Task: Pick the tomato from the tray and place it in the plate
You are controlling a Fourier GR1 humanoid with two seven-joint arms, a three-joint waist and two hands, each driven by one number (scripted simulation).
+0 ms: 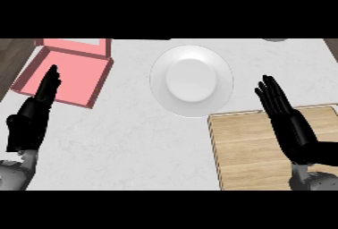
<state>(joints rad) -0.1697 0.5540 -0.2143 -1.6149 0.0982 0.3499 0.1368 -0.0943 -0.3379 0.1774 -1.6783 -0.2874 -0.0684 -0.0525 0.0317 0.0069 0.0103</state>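
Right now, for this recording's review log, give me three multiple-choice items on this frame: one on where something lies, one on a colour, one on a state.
1. Where does the white plate lie?
A. On the wooden tray
B. On the counter between the pink box and the wooden tray
C. Inside the pink box

2. What colour is the open box at the upper left?
A. Pink
B. Blue
C. Green

3. How is the right hand?
A. Curled round a tomato
B. Pressed flat on the plate
C. Open, fingers straight, holding nothing

Answers:
1 B: the plate sits on the pale counter, just beyond the wooden tray corner, right of the box.
2 A: its floor and walls are pink.
3 C: the fingers are straight over the tray's far edge, with nothing in them; the left hand is open too. No tomato shows.
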